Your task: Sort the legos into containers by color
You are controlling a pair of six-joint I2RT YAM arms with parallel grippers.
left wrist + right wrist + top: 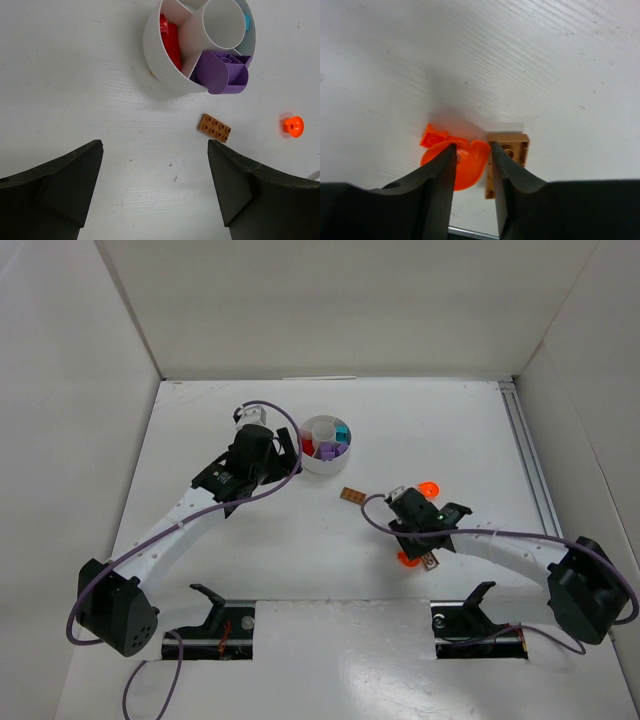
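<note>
The right hand point(472, 149) is down at the desk point(530, 55), near its own side of the workspace and well apart from the dish. Its two fingers point(437, 175) stand close together, one on each side of the curved rim of an orange rounded lego point(470, 167). Whether they already squeeze it cannot be told. A small square orange brick point(433, 136) lies against the far edge of that piece. A tan brick point(514, 149), studs hidden and hollow underside showing, lies just beside the outer face of the right finger.

The left hand point(155, 190) hovers above the desk next to the white dish point(162, 70). Its fingers are wide apart with nothing between them.

In the dish, red legos point(171, 44) fill one wedge compartment. Purple legos point(224, 74) fill the next and one stands above the wall. A teal lego point(246, 21) shows in a further wedge. The round central well point(222, 22) holds nothing visible.

On the desk between dish and right hand lies a flat brown studded plate point(214, 128). Farther out sits a second orange round lego point(293, 126).
</note>
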